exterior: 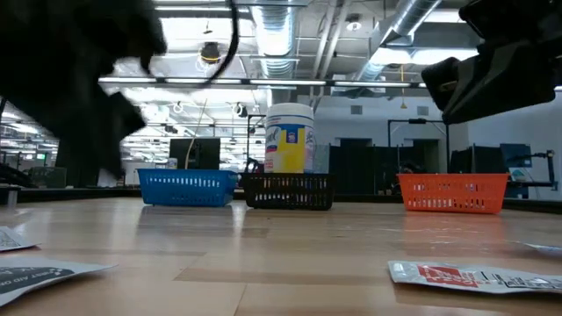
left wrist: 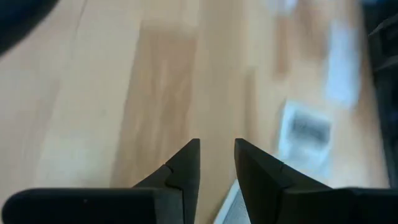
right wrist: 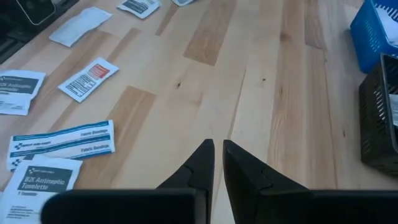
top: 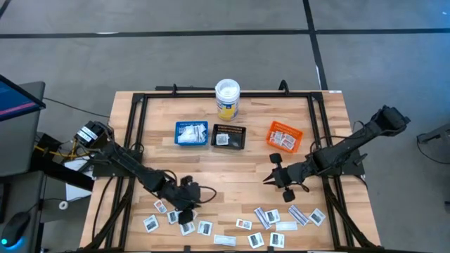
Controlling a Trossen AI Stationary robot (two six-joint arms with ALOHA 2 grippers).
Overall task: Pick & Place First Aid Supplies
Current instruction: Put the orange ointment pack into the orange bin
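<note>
Scattered along the 6 o'clock edge of the pale wooden table (top: 232, 161): over a dozen small flat paper first aid packets (top: 267, 218), narrow white-and-blue strips and squarish white ones, all lying flat. Left gripper (top: 187, 211) low at about 7 o'clock, right among the packets, fingers (left wrist: 186, 168) parted by a narrow gap with nothing clearly between them. Right gripper (top: 273, 171) near 4 o'clock, over bare wood, fingers (right wrist: 199, 165) almost touching, empty. Toward 12 o'clock, in a row: blue plastic tray (top: 191, 134), black tray (top: 229, 136), orange tray (top: 284, 135), white-lidded yellow-labelled tub (top: 227, 98) behind.
</note>
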